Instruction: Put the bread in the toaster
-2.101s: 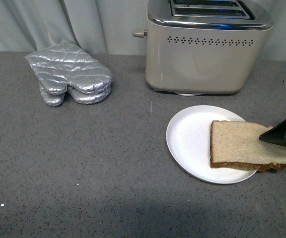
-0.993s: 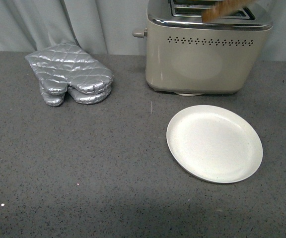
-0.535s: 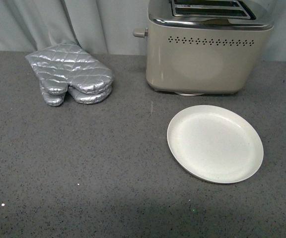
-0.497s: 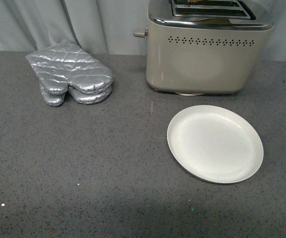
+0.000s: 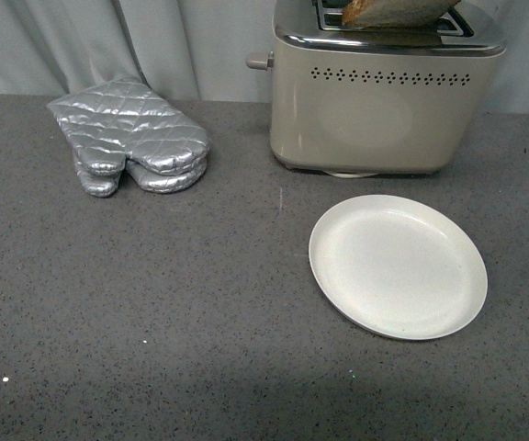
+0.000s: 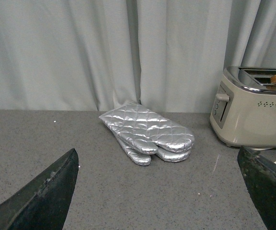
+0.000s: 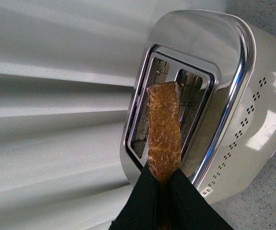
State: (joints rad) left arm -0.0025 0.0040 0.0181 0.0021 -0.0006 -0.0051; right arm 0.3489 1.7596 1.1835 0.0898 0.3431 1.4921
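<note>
Bread (image 7: 164, 129) pinched between right fingers (image 7: 140, 203), above toaster (image 7: 253, 105)

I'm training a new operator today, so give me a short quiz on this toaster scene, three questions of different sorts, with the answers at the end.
1. True or false: the bread already sits fully down inside a slot of the toaster.
2. Multiple choice: what lies on the white plate? A) the bread B) an oven mitt C) nothing
3. Fill the gap: in the front view, the silver oven mitts lie to the ____ of the toaster.

Key
1. False: the right gripper holds it, jaws shut on it, above the slots.
2. C
3. left
</note>
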